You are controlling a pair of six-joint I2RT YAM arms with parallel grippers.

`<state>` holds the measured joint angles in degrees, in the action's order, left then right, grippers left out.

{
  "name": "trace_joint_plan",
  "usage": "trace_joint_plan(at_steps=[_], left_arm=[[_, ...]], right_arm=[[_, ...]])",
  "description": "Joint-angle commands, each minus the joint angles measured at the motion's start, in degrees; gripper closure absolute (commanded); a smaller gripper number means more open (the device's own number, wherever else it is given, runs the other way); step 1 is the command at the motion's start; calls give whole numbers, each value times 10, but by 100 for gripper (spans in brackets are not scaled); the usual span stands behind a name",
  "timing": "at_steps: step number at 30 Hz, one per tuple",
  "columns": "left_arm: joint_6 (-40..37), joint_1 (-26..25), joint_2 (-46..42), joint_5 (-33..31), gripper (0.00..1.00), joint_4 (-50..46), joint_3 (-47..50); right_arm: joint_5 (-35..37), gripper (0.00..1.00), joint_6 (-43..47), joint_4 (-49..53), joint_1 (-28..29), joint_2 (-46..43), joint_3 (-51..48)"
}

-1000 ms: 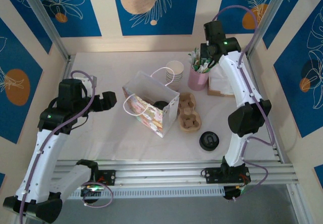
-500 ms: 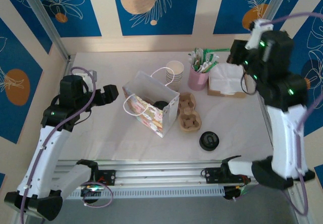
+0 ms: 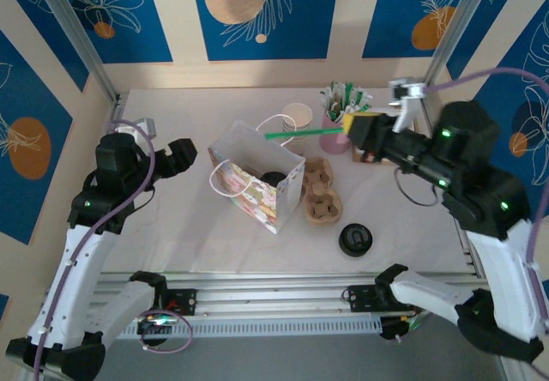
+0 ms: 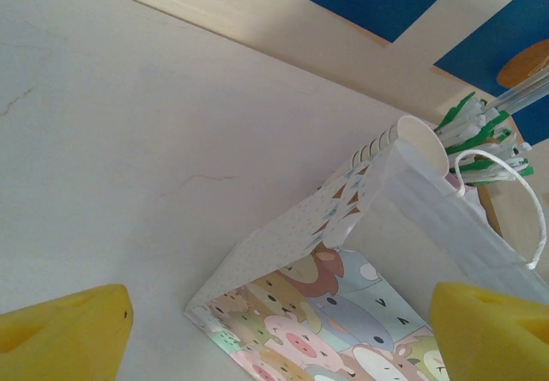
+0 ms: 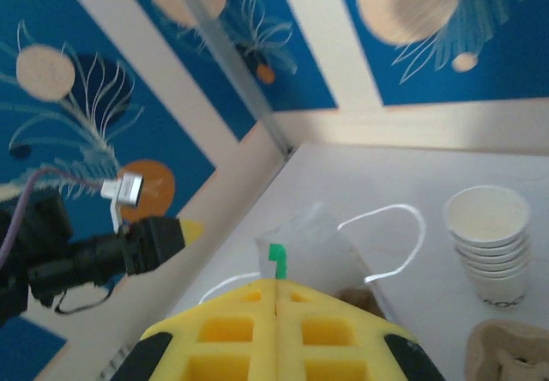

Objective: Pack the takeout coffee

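My right gripper (image 3: 354, 127) is pinching a green straw (image 3: 300, 130) above the bag (image 3: 257, 188). My left gripper (image 3: 177, 157) is hanging wide apart. The lidded coffee (image 3: 355, 238) is sitting near the front edge of the table (image 3: 197, 244).

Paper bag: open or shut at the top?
Open. In the top view the paper bag stands upright on the table with its mouth spread wide, and a black lid shows inside it.

Built of white links (image 3: 67, 278) and black joint housings (image 3: 116, 162), dotted with small green lights (image 3: 86, 202). Strung with looping purple cables (image 3: 493, 70). Tipped with yellow foam pads (image 5: 274, 334) on the jaws, moulded in square pockets.
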<state>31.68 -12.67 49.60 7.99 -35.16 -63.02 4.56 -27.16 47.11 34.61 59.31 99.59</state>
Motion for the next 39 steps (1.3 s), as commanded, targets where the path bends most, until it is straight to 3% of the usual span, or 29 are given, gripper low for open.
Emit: trace_joint_plan(at_steps=[1, 10, 24, 32, 39], left_arm=[[10, -7, -8, -4, 11, -3, 3], [6, -7, -32, -16, 11, -30, 16], [6, -7, -36, -16, 11, -47, 18], [0, -7, -36, -13, 11, -51, 17], [-10, -7, -28, -4, 11, -51, 14]], right_arm=[[73, 100, 35, -14, 66, 45, 2], [159, 100, 48, 24, 120, 160, 26], [177, 100, 84, 68, 166, 358, 111], [226, 100, 115, 120, 182, 470, 195], [223, 82, 122, 139, 182, 507, 234]])
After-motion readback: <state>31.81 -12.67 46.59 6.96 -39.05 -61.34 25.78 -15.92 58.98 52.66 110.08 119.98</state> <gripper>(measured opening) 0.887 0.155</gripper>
